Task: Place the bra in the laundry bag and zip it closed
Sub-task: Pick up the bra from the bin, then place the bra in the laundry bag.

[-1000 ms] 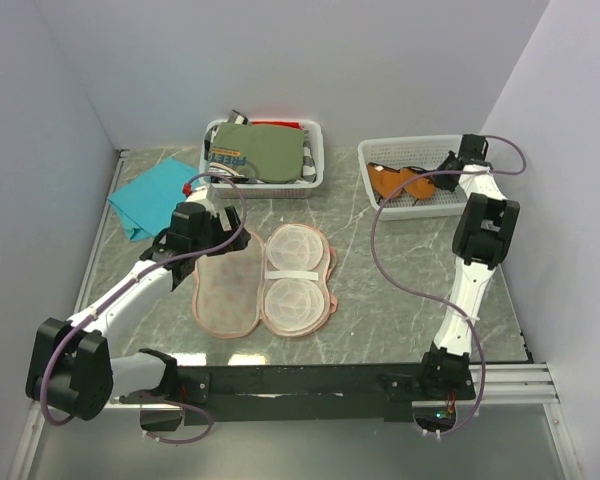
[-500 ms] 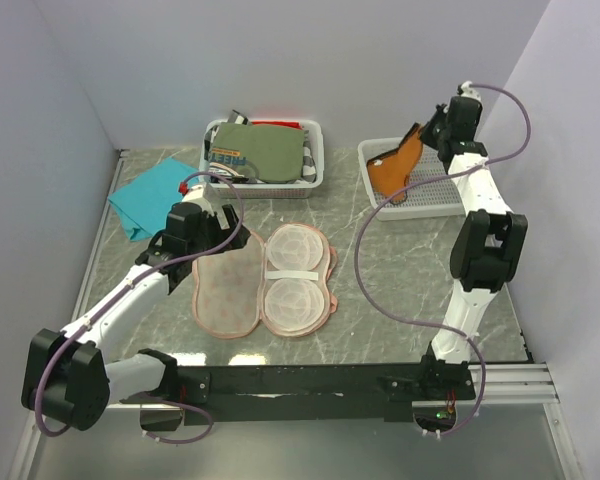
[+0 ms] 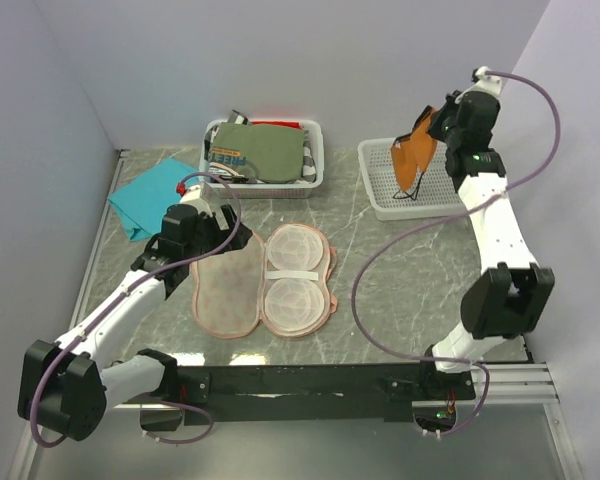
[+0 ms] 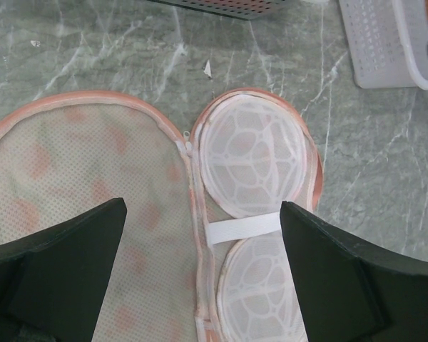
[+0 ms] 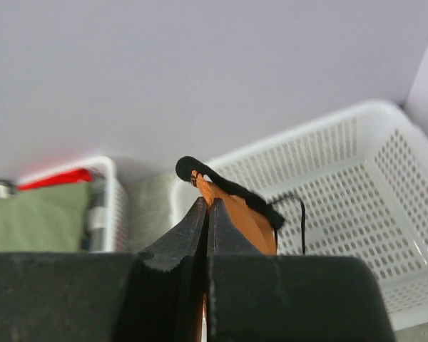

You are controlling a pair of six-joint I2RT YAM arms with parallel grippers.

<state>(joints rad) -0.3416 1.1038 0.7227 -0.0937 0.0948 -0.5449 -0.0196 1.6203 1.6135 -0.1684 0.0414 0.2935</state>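
Right tool (image 3: 436,124): jaws pressed together on the top edge of the bra (image 3: 413,160), pinching rust-orange fabric and a dark strap, high over the far right of the counter (image 3: 400,270).
Left tool (image 3: 206,226): jaws spread wide with nothing between them, hovering over the far end of the laundry bag (image 3: 265,280).
Bra: hangs limp from the right tool above the white basket (image 3: 380,205); whether its lowest loop is free of the rim I cannot tell.
Laundry bag: lies open flat near the middle of the counter. The printed half is on the left. The half on the right has two round mesh cups and a white band (image 4: 244,226) across it. It is well apart from the bra.
Step in hand: most likely the pick-up, with the bra gripped and raised but not yet carried across.
Next move calls for: swinging the right arm leftward and down to the open cupped half. The dangling straps should come clear of the basket wall, and each cup should land over a mesh round, not across the hinge.
Left to do: folding the printed half over and running the edge zipper (image 4: 191,142), neither of which has started.
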